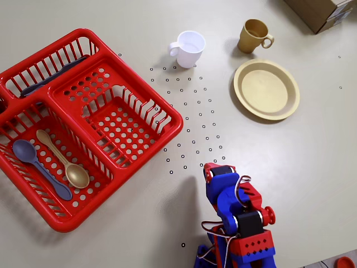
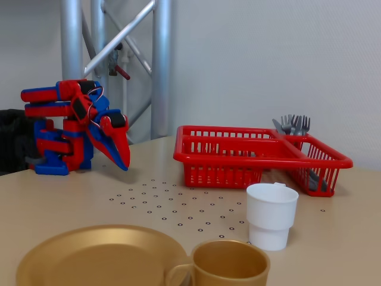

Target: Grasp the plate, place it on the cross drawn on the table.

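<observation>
The tan-yellow plate (image 1: 266, 89) lies flat on the table (image 1: 312, 162) at the right, just below the tan mug (image 1: 254, 36). It also fills the near left foreground of the fixed view (image 2: 95, 256). My red and blue gripper (image 1: 216, 169) is folded low at the bottom centre of the overhead view, well away from the plate. In the fixed view the gripper (image 2: 123, 164) points down at the table with its jaws together and nothing in them. I cannot make out the cross; two tiny dark marks (image 1: 339, 57) right of the plate are too small to tell.
A red basket (image 1: 139, 142) with a purple spoon (image 1: 39, 164) and a tan spoon (image 1: 64, 162) fills the left. A white mug (image 1: 188, 49) stands at top centre. A cardboard box (image 1: 323, 12) sits at the top right corner. A grid of ringed dots (image 1: 195, 117) lies between the basket and the plate.
</observation>
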